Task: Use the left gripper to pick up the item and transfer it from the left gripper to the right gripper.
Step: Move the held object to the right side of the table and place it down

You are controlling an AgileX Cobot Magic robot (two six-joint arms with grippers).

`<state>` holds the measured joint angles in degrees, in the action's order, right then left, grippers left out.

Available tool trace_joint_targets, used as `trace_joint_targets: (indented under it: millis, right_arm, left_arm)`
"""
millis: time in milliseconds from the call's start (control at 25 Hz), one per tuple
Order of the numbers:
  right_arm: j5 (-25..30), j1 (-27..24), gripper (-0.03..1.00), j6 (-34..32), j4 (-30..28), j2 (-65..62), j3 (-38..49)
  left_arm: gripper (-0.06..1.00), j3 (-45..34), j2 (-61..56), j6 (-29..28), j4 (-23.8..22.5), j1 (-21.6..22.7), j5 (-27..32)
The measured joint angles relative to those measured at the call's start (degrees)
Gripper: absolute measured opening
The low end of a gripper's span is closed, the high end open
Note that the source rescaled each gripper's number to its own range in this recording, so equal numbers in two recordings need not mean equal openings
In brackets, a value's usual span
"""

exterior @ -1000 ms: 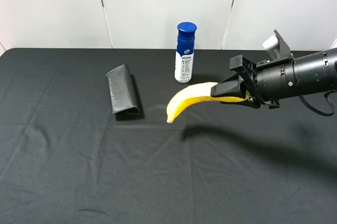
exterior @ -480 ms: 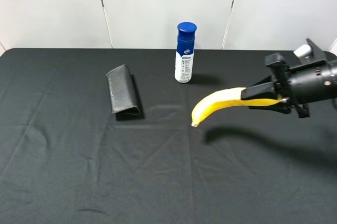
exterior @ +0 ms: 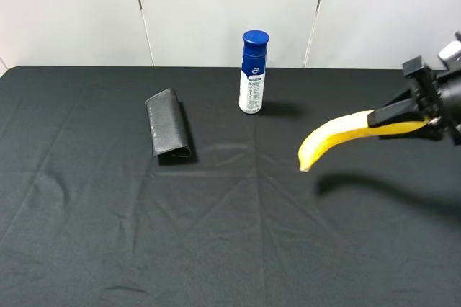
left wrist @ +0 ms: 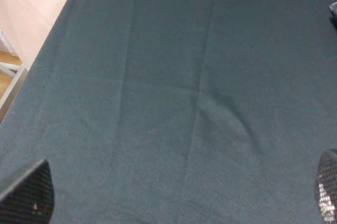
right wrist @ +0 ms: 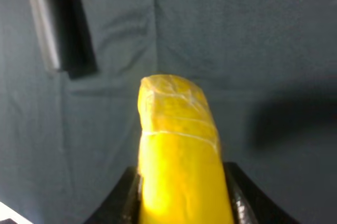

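The item, a curved yellow banana (exterior: 331, 138), hangs above the black table at the right, its free tip pointing down and left. My right gripper (exterior: 379, 121) reaches in from the right edge and is shut on the banana's other end. In the right wrist view the banana (right wrist: 179, 150) fills the middle between the two black fingers (right wrist: 118, 200). My left gripper (left wrist: 174, 197) does not show in the exterior high view. Its wrist view has only two fingertips (left wrist: 26, 197) far apart at the corners, open over bare cloth with nothing between them.
A black folded wallet (exterior: 169, 132) lies left of centre, and a white spray bottle with a blue cap (exterior: 252, 73) stands at the back. The wallet (right wrist: 58, 24) also appears in the right wrist view. The table's left edge (left wrist: 39, 61) runs beside pale floor.
My right gripper has drawn back to the right with the banana, from beside the bottle to the view's right edge. Wallet and bottle have not moved.
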<state>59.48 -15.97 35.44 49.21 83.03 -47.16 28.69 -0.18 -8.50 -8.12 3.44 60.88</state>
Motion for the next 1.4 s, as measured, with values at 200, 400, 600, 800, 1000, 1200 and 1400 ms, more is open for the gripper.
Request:
trace_joint_targets:
  millis: [200, 400, 600, 800, 1000, 1200, 1400]
  right_arm:
    - [3.68, -0.45, 0.03, -4.9, -5.99, 4.66, -6.34]
    - [6.06, -0.45, 0.03, -4.65, -4.97, 12.15, -8.66]
    - [7.25, -0.45, 0.03, -2.52, -2.83, 18.13, -9.85]
    - [8.5, -0.45, 0.03, 0.78, 0.47, 23.12, -9.97]
    - [7.4, -0.45, 0.03, 1.18, 1.38, 25.32, -9.97]
    - [6.1, -0.45, 0.03, 1.18, 1.56, 25.32, -9.97]
    - [4.95, -0.45, 0.19, 1.18, 1.55, 25.32, -9.97]
  left_arm:
    - [1.0, 0.0, 0.0, 0.0, 0.0, 0.0, 0.0]
    - [1.0, 0.0, 0.0, 0.0, 0.0, 0.0, 0.0]
    - [1.0, 0.0, 0.0, 0.0, 0.0, 0.0, 0.0]
    - [1.0, 0.0, 0.0, 0.0, 0.0, 0.0, 0.0]
    - [1.0, 0.0, 0.0, 0.0, 0.0, 0.0, 0.0]
    - [1.0, 0.0, 0.0, 0.0, 0.0, 0.0, 0.0]
    - [1.0, 0.0, 0.0, 0.0, 0.0, 0.0, 0.0]
